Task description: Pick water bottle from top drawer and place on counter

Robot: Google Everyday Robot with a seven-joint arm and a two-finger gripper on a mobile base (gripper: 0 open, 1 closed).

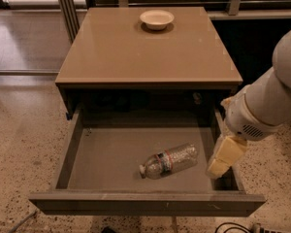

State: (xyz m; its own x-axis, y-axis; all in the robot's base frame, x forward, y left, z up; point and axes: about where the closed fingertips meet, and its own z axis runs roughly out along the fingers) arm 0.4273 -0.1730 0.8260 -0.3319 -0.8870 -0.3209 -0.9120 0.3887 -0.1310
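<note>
**Clear plastic bottle on its side in the open drawer, gripper at the right wall**

Camera view: Tan and glossy, the counter [136, 57] fills the upper middle of the scene, and a small pale bowl [156, 19] sits near its far edge. Below it the top drawer [145, 203] is pulled out wide, showing its flat grey floor and low sides. The water bottle [169, 160] lies on its side on that floor, in the right half and closer to the front panel than to the back. Its white cap points toward the front left, its crinkled base toward the right wall, and the dark label with a red band wraps its middle.

The white arm [264, 103] reaches in from the right edge. Its pale yellow gripper [218, 165] angles downward over the drawer's right side wall, just beside the bottle's base end but apart from it, and it holds nothing. Whether the gripper is spread or pressed together cannot be told from this angle. Speckled floor [24, 140] surrounds the cabinet.
</note>
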